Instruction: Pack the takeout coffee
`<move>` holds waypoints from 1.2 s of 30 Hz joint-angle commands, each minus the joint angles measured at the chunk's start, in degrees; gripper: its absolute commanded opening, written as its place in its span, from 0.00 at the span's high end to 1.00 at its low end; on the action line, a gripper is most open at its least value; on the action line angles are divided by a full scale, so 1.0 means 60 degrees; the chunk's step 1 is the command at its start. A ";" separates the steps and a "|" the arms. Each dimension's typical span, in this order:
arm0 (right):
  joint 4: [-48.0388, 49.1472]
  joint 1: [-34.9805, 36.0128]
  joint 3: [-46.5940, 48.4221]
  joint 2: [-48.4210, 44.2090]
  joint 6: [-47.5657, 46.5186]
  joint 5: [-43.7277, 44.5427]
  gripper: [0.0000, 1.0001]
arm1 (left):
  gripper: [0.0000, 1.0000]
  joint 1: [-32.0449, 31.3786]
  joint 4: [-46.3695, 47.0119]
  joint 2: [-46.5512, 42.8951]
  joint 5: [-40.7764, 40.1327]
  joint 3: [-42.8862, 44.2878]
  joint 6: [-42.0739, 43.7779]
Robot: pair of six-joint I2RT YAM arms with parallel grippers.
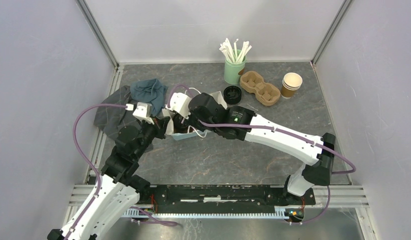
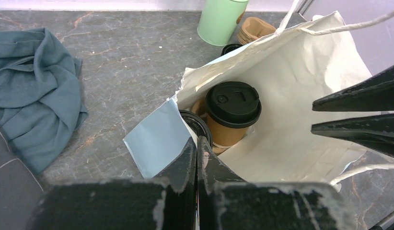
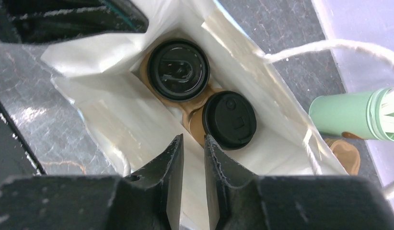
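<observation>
The grey table carries a white paper bag left of its middle, standing open between the two arms. A crumpled blue cloth lies towards the far left corner. A spare cardboard cup tray and a green cup of stirrers sit near the far edge. Both coffee cups are already down in the bag, side by side and upright with black lids on, one nearer the left gripper and the other under the right gripper. The left gripper has its jaws pressed together and appears to pinch the bag's near rim, holding the mouth open. The right gripper hovers over the opening, its jaws a little apart with nothing between them. The packing itself looks done, so the step in hand is probably to close the right gripper again at the bag. It should close clear of the lid below. The left pinch is best held steady until then, so the thin paper neither folds inward nor tips the cups.
</observation>
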 commanded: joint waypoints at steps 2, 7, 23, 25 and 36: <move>-0.0059 0.0036 -0.0305 -0.0978 -0.0419 -0.0478 0.69 | 0.98 0.0007 0.0567 -0.0105 -0.0010 -0.0092 0.0440; 0.0007 0.0021 -0.0387 -0.0988 -0.1505 0.0134 0.67 | 0.98 0.0007 0.0195 -0.0072 0.0072 0.0338 0.0264; 0.0195 -0.0333 0.0371 0.0714 -0.2239 -0.1167 0.80 | 0.95 0.0007 -0.2063 0.0955 -0.0064 0.1695 -0.2040; 0.0316 -0.0325 0.0206 0.0634 -0.1889 -0.1275 0.80 | 0.90 0.0007 -0.2547 0.1381 -0.0184 0.2097 -0.2108; 0.1062 -0.0190 -0.0803 0.0062 -0.0837 -0.1022 0.79 | 0.72 0.0007 -0.3449 0.2707 -0.1097 0.2974 -0.1940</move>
